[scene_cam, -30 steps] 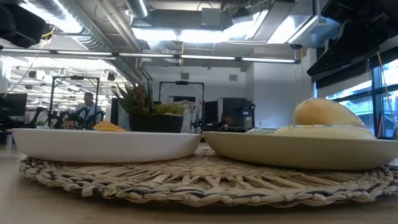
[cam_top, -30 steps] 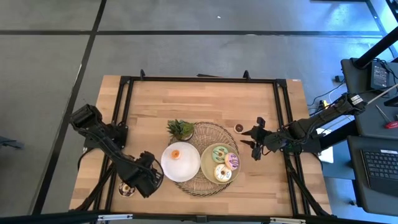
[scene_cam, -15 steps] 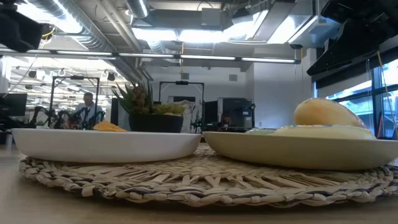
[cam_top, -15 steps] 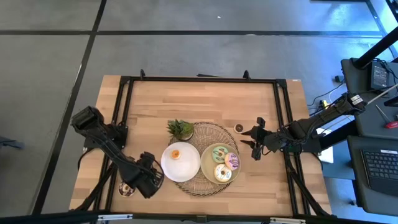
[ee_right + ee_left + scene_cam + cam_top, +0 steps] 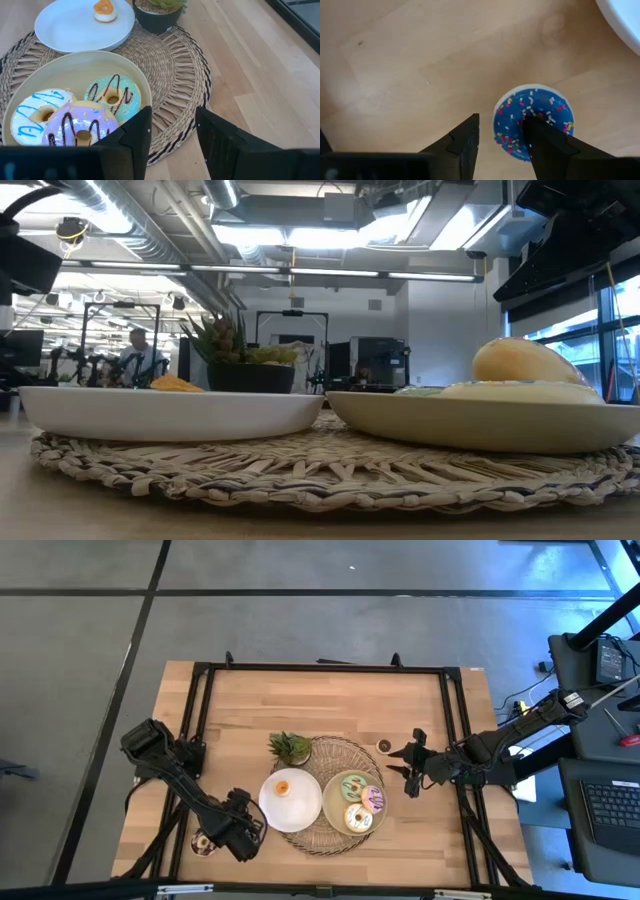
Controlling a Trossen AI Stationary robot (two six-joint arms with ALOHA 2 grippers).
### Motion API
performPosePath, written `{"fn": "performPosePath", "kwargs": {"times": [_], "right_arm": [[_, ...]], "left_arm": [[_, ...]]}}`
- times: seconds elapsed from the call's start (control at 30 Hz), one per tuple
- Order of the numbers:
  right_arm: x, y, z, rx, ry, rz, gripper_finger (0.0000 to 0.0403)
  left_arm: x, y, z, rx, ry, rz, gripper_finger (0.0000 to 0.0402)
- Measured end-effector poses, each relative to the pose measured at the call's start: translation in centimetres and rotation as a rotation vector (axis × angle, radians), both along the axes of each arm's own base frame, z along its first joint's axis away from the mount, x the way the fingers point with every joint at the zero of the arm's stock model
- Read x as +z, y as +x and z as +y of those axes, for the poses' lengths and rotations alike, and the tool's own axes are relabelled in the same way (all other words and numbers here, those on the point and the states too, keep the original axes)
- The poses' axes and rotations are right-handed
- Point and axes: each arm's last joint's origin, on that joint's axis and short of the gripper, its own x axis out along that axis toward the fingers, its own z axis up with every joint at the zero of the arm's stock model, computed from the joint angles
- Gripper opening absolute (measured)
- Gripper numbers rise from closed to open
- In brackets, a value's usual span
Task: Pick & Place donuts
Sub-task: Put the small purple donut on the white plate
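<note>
Wooden table (image 5: 340, 700) bears woven mat (image 5: 335, 755); spread left gripper (image 5: 500, 137) straddles blue donut (image 5: 535, 122).

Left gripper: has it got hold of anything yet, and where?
Not gripped yet. The left gripper is open astride one side of the blue sprinkled donut, one finger over its hole.
</note>
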Motion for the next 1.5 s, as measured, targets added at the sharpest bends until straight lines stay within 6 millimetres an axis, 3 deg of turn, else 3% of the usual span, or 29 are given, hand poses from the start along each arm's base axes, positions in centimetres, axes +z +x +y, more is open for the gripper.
{"fn": "performPosePath", "kwargs": {"times": [0.4, 0.6, 0.73, 0.87, 1.0, 1.17, 1.5], "right_arm": [[0.0, 0.0, 0.0, 0.001, -0.002, 0.001, 0.0154], [0.0, 0.0, 0.0, 0.002, -0.004, 0.002, 0.0154], [0.0, 0.0, 0.0, 0.002, -0.004, 0.002, 0.0154], [0.0, 0.0, 0.0, 0.002, -0.004, 0.002, 0.0154], [0.0, 0.0, 0.0, -0.004, -0.008, -0.001, 0.0154], [0.0, 0.0, 0.0, -0.005, -0.009, -0.001, 0.0154], [0.0, 0.0, 0.0, -0.005, -0.008, 0.000, 0.0154]], "left_arm": [[0.1, 0.0, 0.0, -0.060, -0.006, 0.009, 0.0072], [1.9, -0.6, 0.6, -0.046, -0.011, 0.000, 0.0039], [3.6, -0.5, 1.3, -0.061, 0.043, -0.148, 0.0027], [5.0, 1.0, 2.2, -0.155, 0.140, -0.357, 0.0023], [5.1, 3.8, 2.9, -0.282, 0.142, -0.443, 0.0022], [3.9, 6.8, 4.7, -0.355, 0.080, -0.413, 0.0022], [2.8, 8.6, 6.2, -0.391, -0.014, -0.374, 0.0022]]}}
